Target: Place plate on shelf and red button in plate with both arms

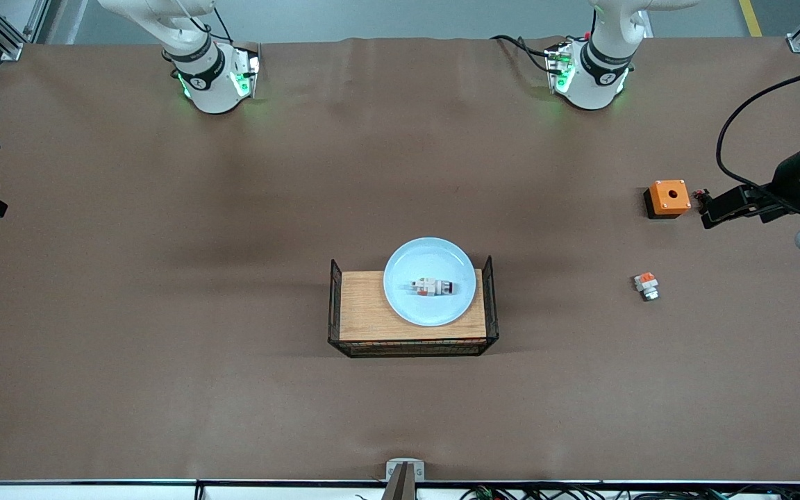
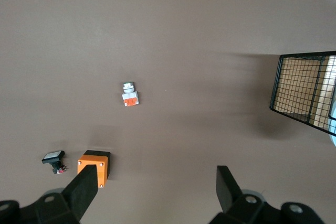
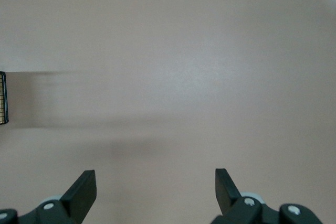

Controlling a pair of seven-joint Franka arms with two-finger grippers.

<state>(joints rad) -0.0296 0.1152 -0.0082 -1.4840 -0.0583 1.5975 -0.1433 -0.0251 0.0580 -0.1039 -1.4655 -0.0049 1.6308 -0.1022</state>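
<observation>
Front view shows us the round, shallow, pale blue plate [image 1: 430, 281] resting on the wooden-topped wire rack [image 1: 372, 312] at the middle of the table, toward the rack's left-arm end, its rim overhanging the edge farther from the camera. On it lies the red button [image 1: 432, 287], a small elongated white-grey part with an orange-red band. The placing looks done to us. We judge the plate stiff, smooth and breakable, best pinched at its raised rim; the button seems light and hard, apt to roll or skid on the glaze, and best gripped across its narrow body. The left gripper [image 2: 157, 190] hangs over bare brown table covering [image 1: 164, 278] at the left arm's end, its fingers spread wide and holding nothing. The right gripper [image 3: 156, 192] is out of sight in the front view; its own wrist view shows it likewise wide open and empty above bare covering. Well apart from the rack, toward the left arm's end, sit an orange square box with a hole [image 1: 668, 198], a stubby white part with an orange top [image 1: 646, 285] nearer the camera, and a small black switch piece [image 2: 54, 160] beside the box. Only the rack's black mesh end walls [image 2: 299, 90] would hinder a sideways approach to the plate.
</observation>
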